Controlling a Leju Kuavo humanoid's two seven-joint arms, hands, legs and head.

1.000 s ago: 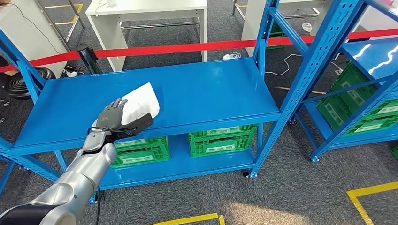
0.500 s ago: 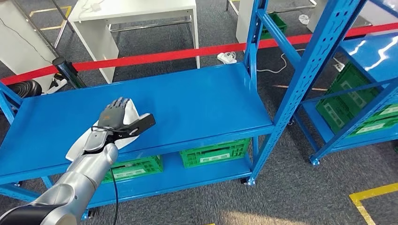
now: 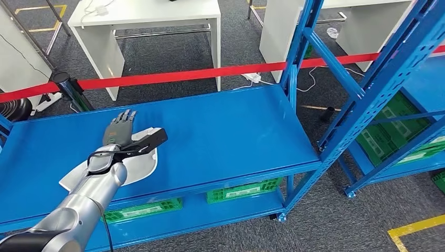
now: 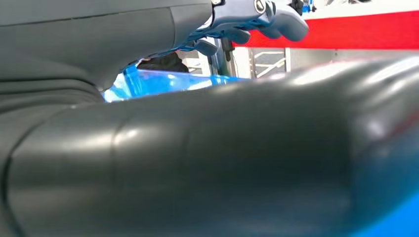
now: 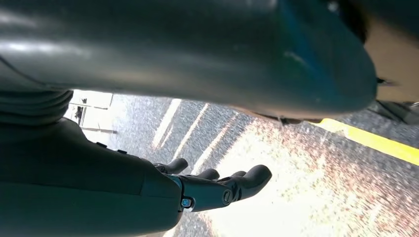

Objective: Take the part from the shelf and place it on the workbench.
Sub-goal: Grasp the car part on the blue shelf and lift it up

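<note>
the white part [image 3: 137, 167] lies on the shelf under my open left hand [image 3: 122, 137]; it looks light, stiff, smooth, so grip its edge firmly.

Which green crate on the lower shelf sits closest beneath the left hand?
The left-hand green crate, partly hidden behind the shelf edge below the left hand and the white part; the other green crate sits further right.

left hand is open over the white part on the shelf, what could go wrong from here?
1. The flat white plastic part is wide, and the left hand is open above it; it could tilt or slip as it is carried.
2. It lies on the blue metal shelf; its lower edge may scrape or catch on the shelf's front lip.
3. The blue upright post stands close by.
</note>
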